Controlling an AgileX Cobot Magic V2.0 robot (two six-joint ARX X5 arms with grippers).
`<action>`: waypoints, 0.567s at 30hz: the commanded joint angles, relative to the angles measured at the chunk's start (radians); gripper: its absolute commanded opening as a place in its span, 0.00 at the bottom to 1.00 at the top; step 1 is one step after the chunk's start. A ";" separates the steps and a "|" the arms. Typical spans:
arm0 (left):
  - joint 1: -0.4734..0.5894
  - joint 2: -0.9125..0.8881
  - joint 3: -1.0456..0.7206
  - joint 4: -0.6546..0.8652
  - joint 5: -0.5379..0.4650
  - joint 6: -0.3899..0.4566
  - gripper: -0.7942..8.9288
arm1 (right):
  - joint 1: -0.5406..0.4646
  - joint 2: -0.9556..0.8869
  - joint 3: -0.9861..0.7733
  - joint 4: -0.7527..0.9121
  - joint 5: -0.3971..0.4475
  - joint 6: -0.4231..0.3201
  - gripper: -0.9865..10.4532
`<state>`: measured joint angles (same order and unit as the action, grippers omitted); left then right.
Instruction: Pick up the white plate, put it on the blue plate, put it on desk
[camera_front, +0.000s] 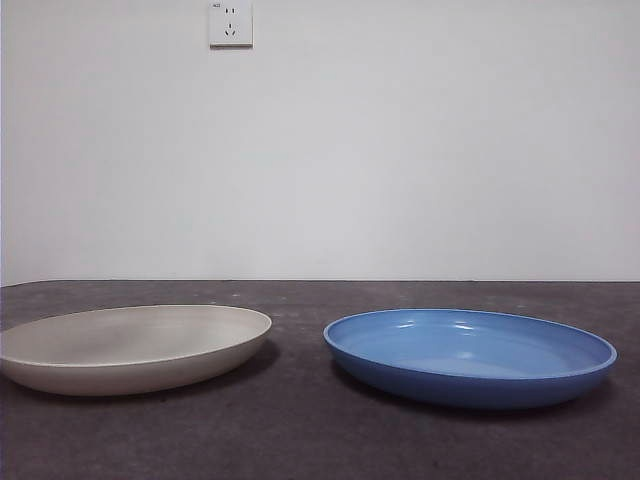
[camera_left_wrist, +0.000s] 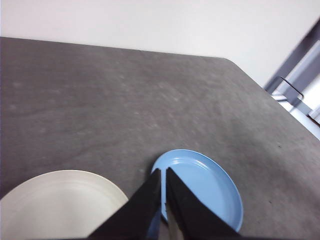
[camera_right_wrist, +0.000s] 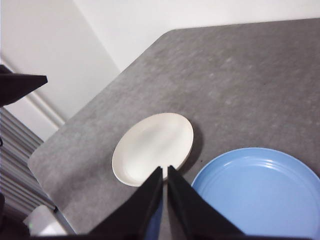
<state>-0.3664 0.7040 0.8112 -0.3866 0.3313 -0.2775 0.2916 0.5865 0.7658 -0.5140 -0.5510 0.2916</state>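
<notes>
Resting on the desk (camera_front: 300, 440): you have both plates lying flat on its dark, speckled surface, neither one lifted.
White plate (camera_front: 135, 347): it sits beside the blue plate (camera_front: 470, 355), apart from it, with a strip of bare desk between the two rims.
Blue plate: upright and empty, glossy inside; in the front view it lies to the right of the white plate.
Left end effector (camera_left_wrist: 163, 170): your left wrist view shows its two black jaws drawn almost together with only a thin slit between them, gripping nothing. It hangs above the desk, lined up over the near rim of the blue plate, with the white plate off to one side.
Right end effector (camera_right_wrist: 164, 168): jaws likewise nearly closed and empty. It hovers high over the gap between the plates, just at the white plate's rim.
Wall socket (camera_front: 230, 24): mounted on the white wall, above and behind the white plate.
</notes>
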 joint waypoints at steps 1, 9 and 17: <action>-0.023 0.003 0.019 0.010 0.004 0.014 0.10 | 0.016 0.014 0.010 -0.008 -0.006 -0.013 0.10; -0.032 0.002 0.019 -0.013 0.005 0.007 0.14 | 0.016 0.013 0.010 -0.010 0.005 -0.017 0.10; -0.033 -0.002 0.019 -0.018 0.010 0.008 0.72 | 0.016 0.013 0.010 0.003 0.066 -0.018 0.57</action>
<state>-0.3935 0.6998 0.8112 -0.4152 0.3382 -0.2756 0.3016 0.5961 0.7650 -0.5232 -0.4900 0.2844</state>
